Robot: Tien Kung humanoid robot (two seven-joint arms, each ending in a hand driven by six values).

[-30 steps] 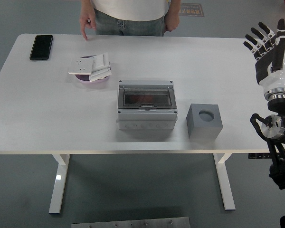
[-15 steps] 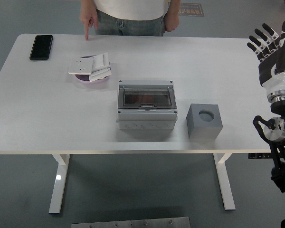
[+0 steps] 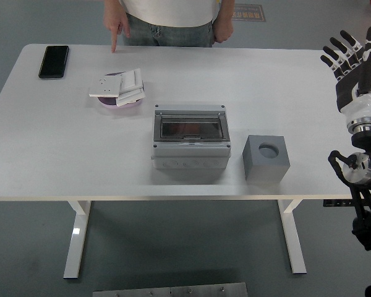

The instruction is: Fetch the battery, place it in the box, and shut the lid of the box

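Note:
A grey box (image 3: 190,139) with a shut clear lid sits in the middle of the white table (image 3: 62,161). Something dark shows dimly through the lid; I cannot tell what it is. No battery is plainly in view. My right hand (image 3: 351,57) is raised off the table's right edge, fingers spread, holding nothing. It is well to the right of the box. My left arm does not show.
A grey cube (image 3: 266,157) with a round hole on top stands just right of the box. A pink dish (image 3: 119,99) with white switch plates (image 3: 118,85) lies at back left. A black phone (image 3: 54,60) lies far left. A person stands behind, one finger (image 3: 114,44) touching the table's far edge.
My right hand has drifted slightly right. The person's hand kept a pointing finger at the table's far edge.

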